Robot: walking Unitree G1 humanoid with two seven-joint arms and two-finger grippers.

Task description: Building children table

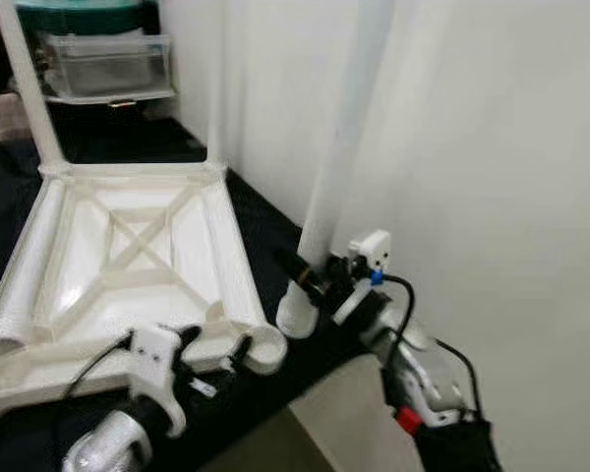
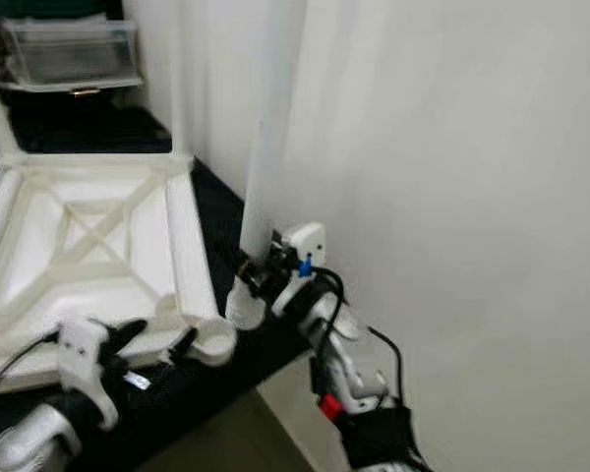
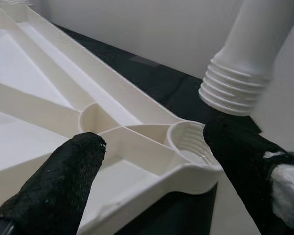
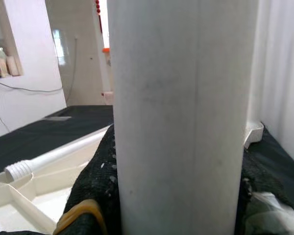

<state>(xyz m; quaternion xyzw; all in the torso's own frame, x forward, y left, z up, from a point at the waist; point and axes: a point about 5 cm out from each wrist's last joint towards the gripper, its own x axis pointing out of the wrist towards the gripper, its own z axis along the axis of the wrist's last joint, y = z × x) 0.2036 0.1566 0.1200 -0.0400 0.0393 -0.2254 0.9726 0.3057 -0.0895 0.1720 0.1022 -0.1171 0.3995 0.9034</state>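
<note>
Step in hand, as judged: fitting a leg to the upturned table top [image 1: 128, 246], taken here as landmark.

Nearest, at the top's near edge, the left gripper [image 3: 152, 171] is held with jaws spread just to the left of the near-right corner socket [image 3: 191, 142]; nothing is pinched.

Just beyond that corner, toward the wall, the white leg [image 1: 339, 167] is clamped by the right gripper [image 1: 320, 275], jaws pressed on the tube low down. Its threaded end [image 3: 235, 90] is seen beside the socket, not yet entered.

Next move, as judged: the threaded end must be brought over the socket, squared to it, then turned in.

Two legs stand at the top's far corners; another lies along its left side. Beyond, a clear bin [image 1: 108, 64] is noted. No brand, label or writing can be read.
</note>
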